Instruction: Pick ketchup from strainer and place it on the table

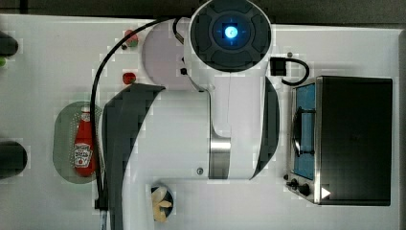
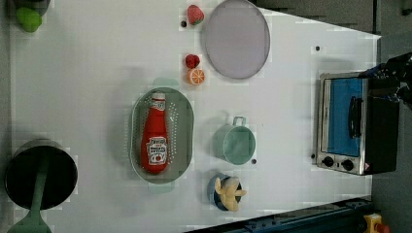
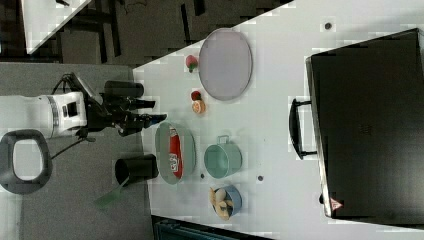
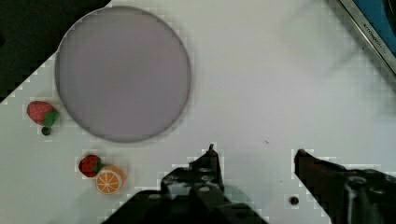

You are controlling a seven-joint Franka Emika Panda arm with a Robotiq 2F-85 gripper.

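Pincer [image 4: 254, 151] hangs apart over bare counter [image 4: 261, 84]; the left view shows ketchup [image 2: 155, 135] lying in strainer [image 2: 183, 121]

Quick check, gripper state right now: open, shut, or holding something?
Gripper: open, holding nothing; bare table shows between its fingers. The ketchup lies in the strainer.

Grey panel behind the gripper in the right view. Dark floor strip [image 1: 311, 12] beyond the surface's far edge in the top view. Second white tabletop [image 3: 47, 17] off beyond dark frame legs [image 3: 112, 30].
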